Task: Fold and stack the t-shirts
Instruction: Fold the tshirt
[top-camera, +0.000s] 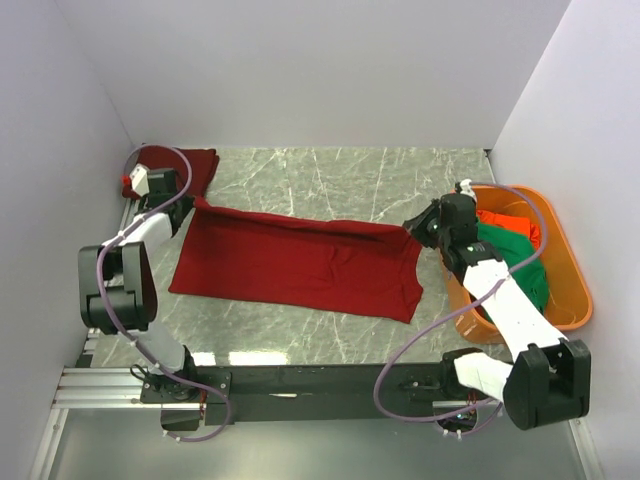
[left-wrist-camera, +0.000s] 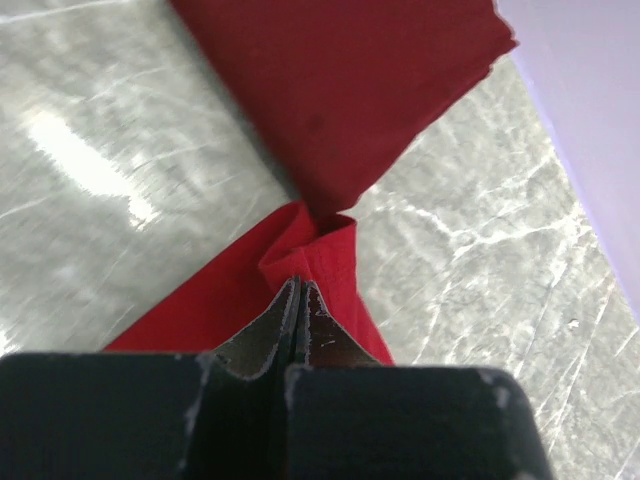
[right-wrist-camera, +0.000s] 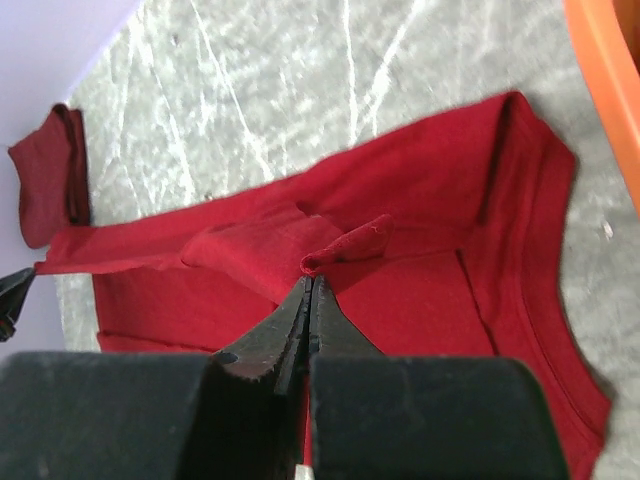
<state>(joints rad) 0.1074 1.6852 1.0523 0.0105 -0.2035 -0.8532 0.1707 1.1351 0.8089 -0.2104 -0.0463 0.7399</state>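
With the left claw (top-camera: 193, 203) and right claw (top-camera: 408, 229) each clenched on the far edge of the crimson t-shirt (top-camera: 300, 265) spread across the desk (top-camera: 330, 175), uneven pulling could slip a thin pinch free, skewing the fold.

Your top view looks down from above and behind the arm bases, far enough back to take in the whole marble table (top-camera: 330, 170). Your left wrist camera sits just behind the left gripper (left-wrist-camera: 298, 283) and looks along its fingers at close range, toward the table's far left corner. Your right wrist camera rides behind the right gripper (right-wrist-camera: 308, 281) the same way, facing leftward across the table. All three views share the spread crimson t-shirt (top-camera: 300, 265) — and the folded crimson shirt (right-wrist-camera: 45, 175) beyond it.
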